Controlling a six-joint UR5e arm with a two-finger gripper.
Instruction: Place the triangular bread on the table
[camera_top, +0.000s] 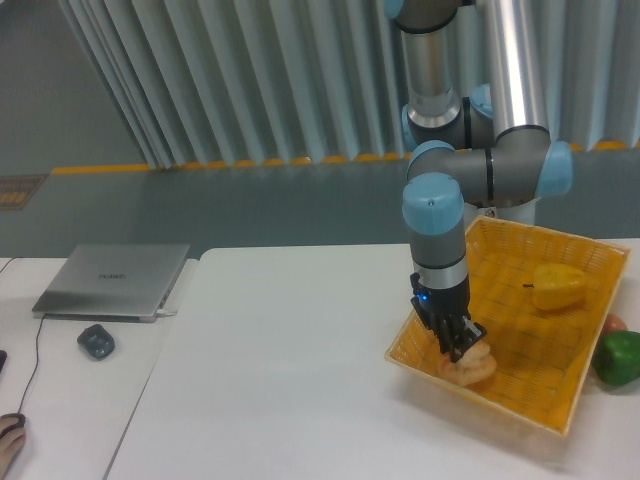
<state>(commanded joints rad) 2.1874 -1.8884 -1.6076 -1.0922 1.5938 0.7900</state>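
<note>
Triangular bread (473, 367) in basket (560, 400) corner, gripper (460, 348) closed on its top

The arm (470, 170) consists of silver-grey cylindrical tube sections joined by rounded joint housings. Each joint housing carries a light blue end cap; one domed cap faces the camera above the wrist section. The wrist tube is grey with a paler band near its lower end. The gripper (459, 345) is black, compact and two-fingered, and a small blue indicator light shows on its body. A wide polished metal column stands behind the upper joints.
</note>
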